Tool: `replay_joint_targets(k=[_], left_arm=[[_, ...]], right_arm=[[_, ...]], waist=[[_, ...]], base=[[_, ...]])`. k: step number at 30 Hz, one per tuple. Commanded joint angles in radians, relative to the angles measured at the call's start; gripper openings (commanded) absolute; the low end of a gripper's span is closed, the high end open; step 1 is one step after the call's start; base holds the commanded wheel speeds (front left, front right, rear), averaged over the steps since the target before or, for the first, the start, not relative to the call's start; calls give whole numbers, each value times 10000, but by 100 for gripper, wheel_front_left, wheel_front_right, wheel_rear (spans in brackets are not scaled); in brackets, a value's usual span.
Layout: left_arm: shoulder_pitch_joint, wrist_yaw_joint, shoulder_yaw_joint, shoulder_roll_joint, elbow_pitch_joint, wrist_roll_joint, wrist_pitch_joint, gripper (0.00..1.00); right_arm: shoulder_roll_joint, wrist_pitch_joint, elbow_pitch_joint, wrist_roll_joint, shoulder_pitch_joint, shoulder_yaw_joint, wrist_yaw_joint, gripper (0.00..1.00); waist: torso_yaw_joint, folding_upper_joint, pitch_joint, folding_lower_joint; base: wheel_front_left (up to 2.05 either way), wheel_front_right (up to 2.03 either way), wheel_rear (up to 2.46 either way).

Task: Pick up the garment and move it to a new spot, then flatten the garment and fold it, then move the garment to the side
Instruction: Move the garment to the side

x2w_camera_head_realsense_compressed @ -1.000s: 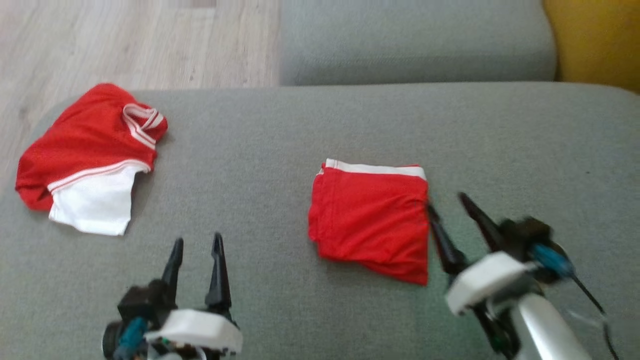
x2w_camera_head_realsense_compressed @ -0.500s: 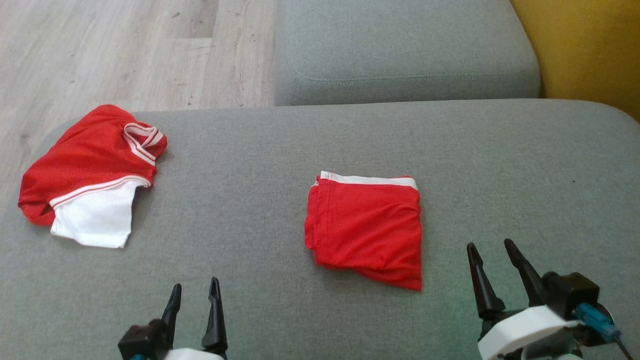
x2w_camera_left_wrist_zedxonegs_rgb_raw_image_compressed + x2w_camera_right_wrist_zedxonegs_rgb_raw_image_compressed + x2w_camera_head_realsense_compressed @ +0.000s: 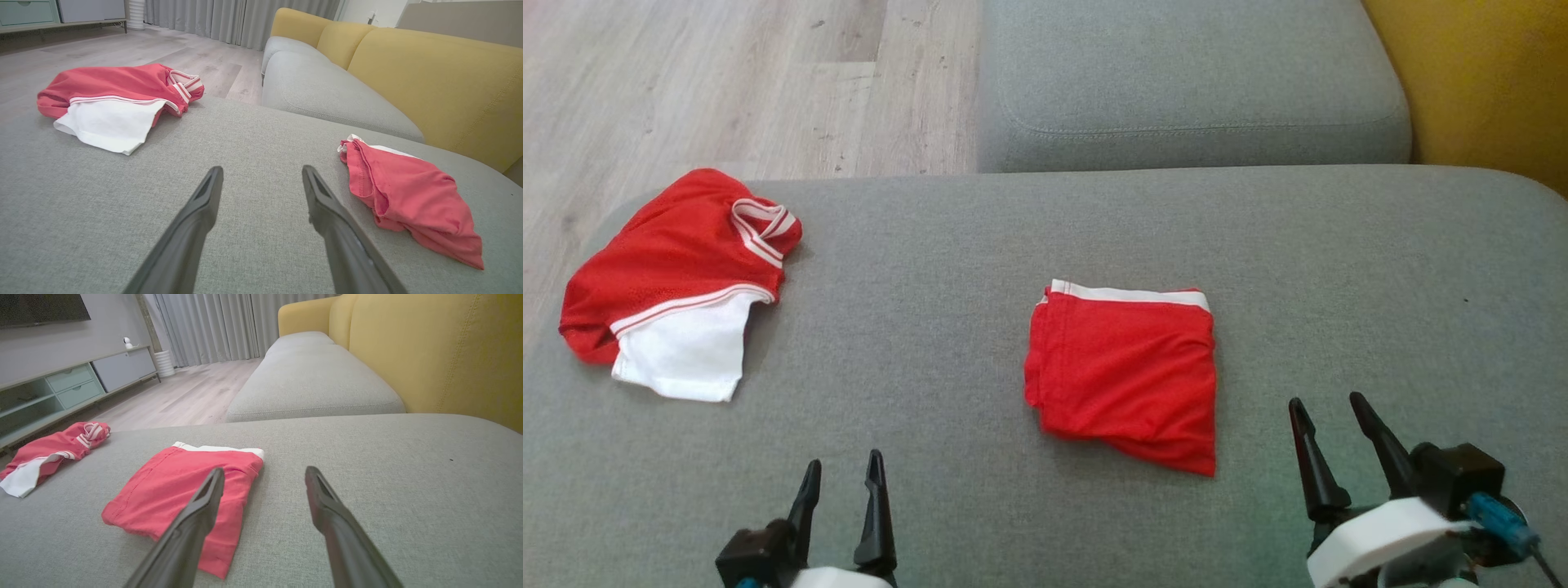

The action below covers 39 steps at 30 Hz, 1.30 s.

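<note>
Garment (image 3: 1123, 376) is folded into a red square with a white band along its far edge, lying in the middle of the grey sofa (image 3: 931, 269). The 2 claws are both spread wide, nothing in them. The left claw (image 3: 844, 459) is well apart from it, and the right claw (image 3: 1325, 399) is near its right corner, not touching. A crumpled red-and-white heap (image 3: 678, 269) lies far left.
</note>
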Motion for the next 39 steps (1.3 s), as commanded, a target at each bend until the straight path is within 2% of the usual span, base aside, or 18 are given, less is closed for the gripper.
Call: replay_joint_targets(k=[1,8,15,23,29,34,35,36,37,38,39], left_arm=[[-444,45,363,136,-299,23,-80,100],[-589,60,285,96,-354,75,-39,100],[-761,30,348,-107,-277,74,-63,100],[-948,-178,535,-441,16,160,-110,100],[-1068,-333,736,-605,168,318,-128,100],[-1168,-435,886,-731,206,467,-134,100],[-1186,-446,910,-732,211,509,-135,100],[-1207,-458,925,-730,210,558,-135,100],[-1237,-470,935,-740,195,604,-136,100],[-1279,-488,939,-751,175,650,-136,100],[-1328,-503,940,-764,147,697,-137,100]], right_arm=[[-42,33,-332,-52,-228,186,73,100],[-42,627,-237,-397,-619,93,73,100],[-42,3287,374,-501,-2406,94,73,100],[-216,5374,2046,-86,-3928,-384,73,100],[-448,5808,3000,130,-4516,-633,73,100],[-400,5877,3600,510,-4888,-593,73,100],[-383,5826,3683,624,-4983,-534,73,78],[-371,5766,3766,683,-5078,-464,73,42],[-368,5680,3831,681,-5180,-361,73,27],[-369,5546,3874,667,-5289,-268,73,4],[-361,5444,3928,676,-5398,-177,73,0]], waist=[[7,0,3,0],[190,0,160,0],[719,0,547,0],[1472,0,1130,0],[1922,0,1517,0],[2028,0,1844,0],[1993,0,1914,0],[1939,0,1987,0],[1866,0,2075,0],[1782,0,2164,0],[1679,0,2262,0]], base=[[0,0,0],[0,0,0],[0,0,0],[0,0,0],[0,0,0],[0,0,0],[0,0,0],[0,0,0],[0,0,0],[0,0,0],[0,0,0]])
